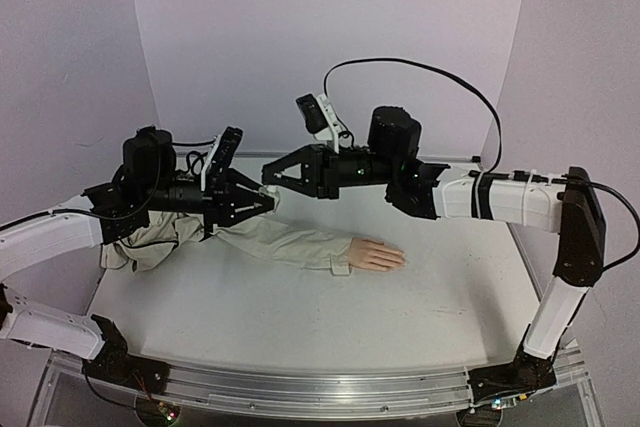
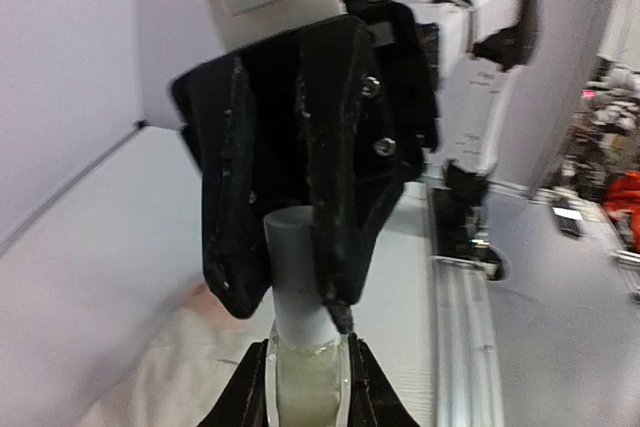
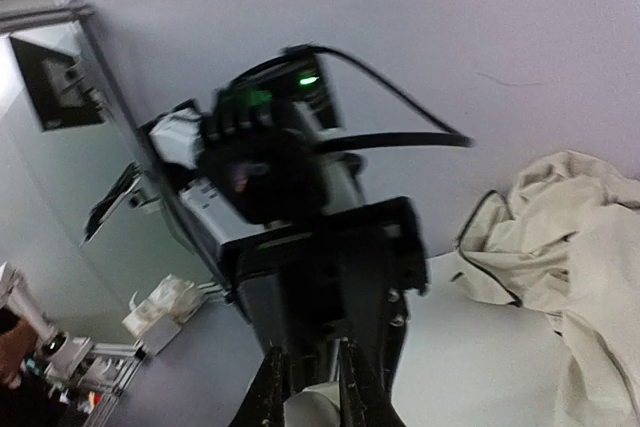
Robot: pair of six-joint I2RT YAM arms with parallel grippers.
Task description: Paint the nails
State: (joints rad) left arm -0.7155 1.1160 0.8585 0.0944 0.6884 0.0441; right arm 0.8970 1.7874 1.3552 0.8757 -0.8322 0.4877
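Both pincers meet above the sleeve [image 1: 285,243], the left gripper [image 1: 262,203] clamped on the small bottle [image 2: 305,392], the right gripper [image 1: 270,178] closed around its grey cap [image 2: 297,267]; the nails [image 1: 400,258] lie on the table [image 1: 300,322] below and to the right, the mannequin hand [image 1: 372,254] stretched left to right, its fingertips toward the nearer right arm [image 1: 500,199].

A white bottle [image 2: 300,292] is above a beige jacket [image 1: 160,244] on a table [image 1: 300,322].

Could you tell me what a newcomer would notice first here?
Two black claws meet left of centre: the left claw grips a small whitish bottle, and the right claw pinches its pale cap. To their right lies a peach mannequin hand in a beige fabric sleeve.
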